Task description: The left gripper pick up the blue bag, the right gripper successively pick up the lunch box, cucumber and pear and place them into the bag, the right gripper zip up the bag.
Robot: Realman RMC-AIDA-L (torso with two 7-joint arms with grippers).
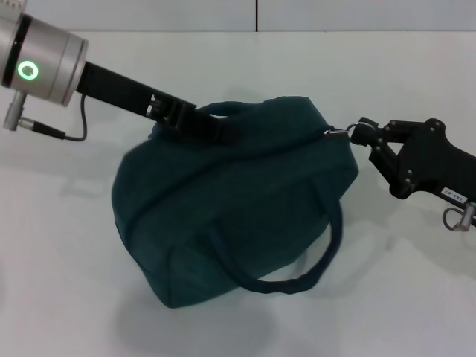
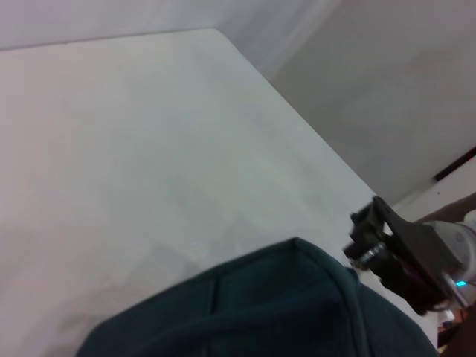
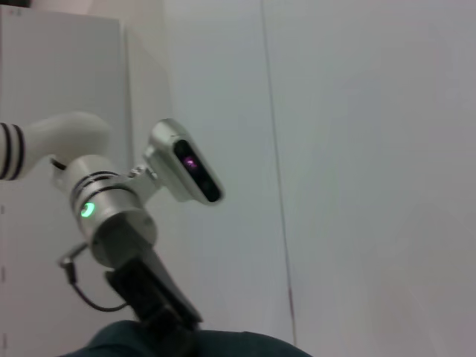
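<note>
blue bag (image 1: 223, 208) | zipper pull (image 1: 336, 133) between right gripper (image 1: 360, 134) fingers

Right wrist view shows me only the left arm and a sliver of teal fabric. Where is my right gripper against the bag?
Observer: In the head view the right gripper is at the blue bag's right end, close by the metal ring pull.
Operator: Is the left side holding?
Observer: Yes, the left gripper has its jaws clamped on the upper handle.
Operator: Any foil lining showing?
Observer: None. The top looks closed, and the second handle hangs down the front.
</note>
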